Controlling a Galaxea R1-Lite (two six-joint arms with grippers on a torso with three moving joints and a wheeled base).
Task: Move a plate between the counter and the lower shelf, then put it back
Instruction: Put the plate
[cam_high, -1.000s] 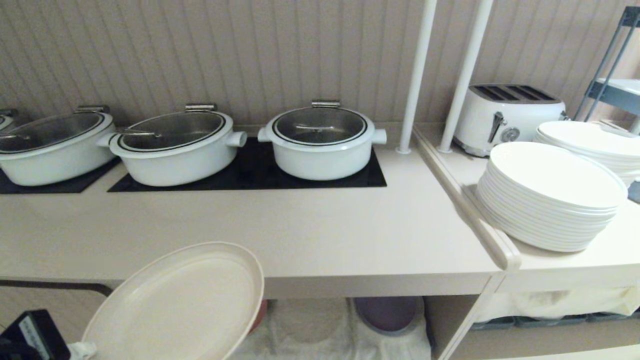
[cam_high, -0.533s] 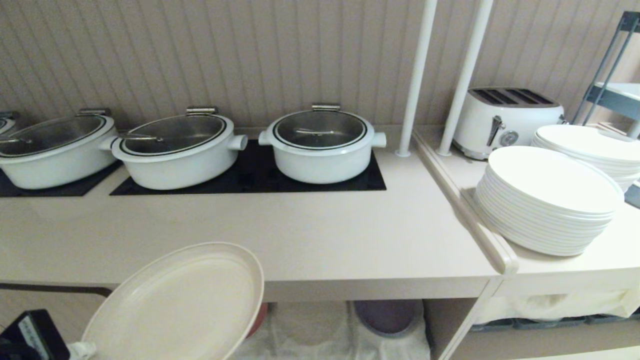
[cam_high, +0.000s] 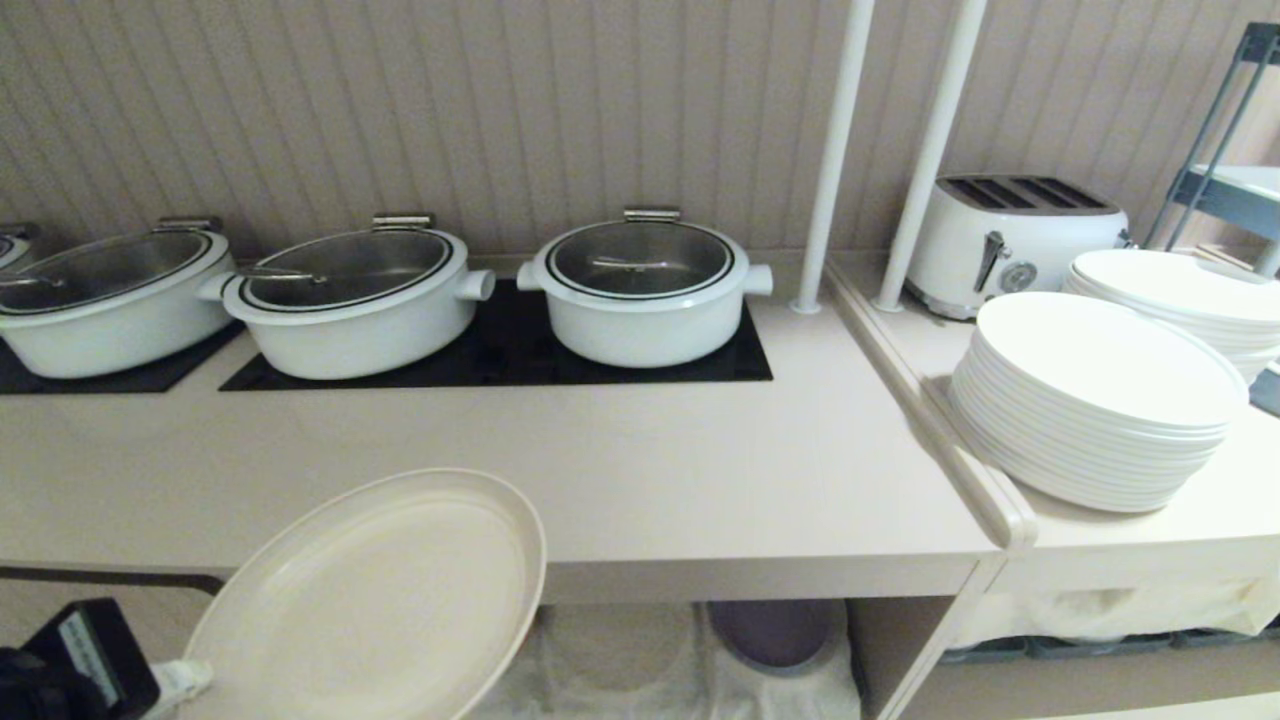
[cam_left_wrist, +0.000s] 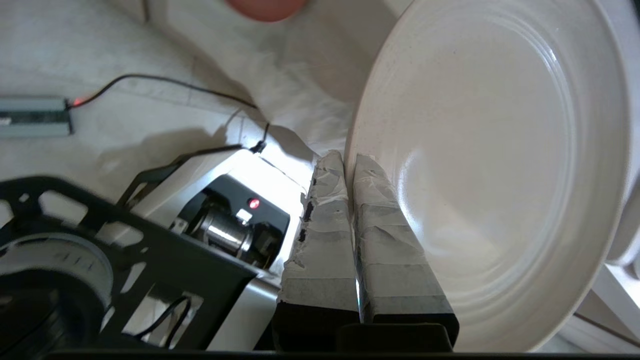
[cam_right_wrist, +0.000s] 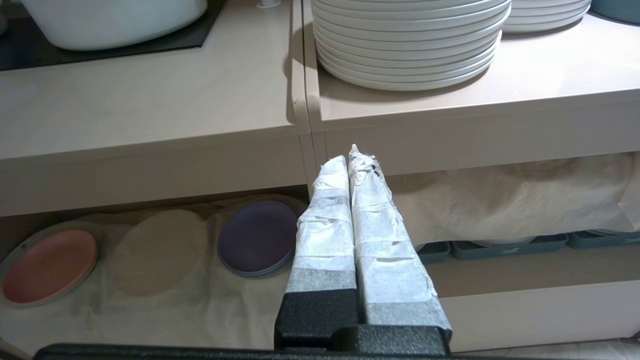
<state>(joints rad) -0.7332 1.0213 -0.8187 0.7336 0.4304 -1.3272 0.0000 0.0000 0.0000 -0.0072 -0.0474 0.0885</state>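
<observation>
Head view. Worktop (cam_high: 700, 470): pale beige, carrying black cooking panels (cam_high: 500, 350) with three white lidded pots (cam_high: 640, 290). Adjoining top to the right: stacked white plates (cam_high: 1090, 400), toaster (cam_high: 1010, 240). Plate (cam_high: 370, 600): cream, tilted, held in the air in front of the worktop's front edge, at the lower left, above the lower shelf (cam_high: 640, 660) with its off-white cloth. Purple plate (cam_high: 775, 630) lies on that cloth.

Left wrist view. Left claw (cam_left_wrist: 350, 165): taped fingers pinched on the plate's (cam_left_wrist: 495, 165) rim, one on either side.

Right wrist view. Right claw (cam_right_wrist: 352, 160): fingers pressed together, holding nothing, hanging before the cabinet. Lower shelf (cam_right_wrist: 150, 300) holds a pink plate (cam_right_wrist: 47, 265), a beige plate (cam_right_wrist: 157, 250) and the purple plate (cam_right_wrist: 257, 237).
</observation>
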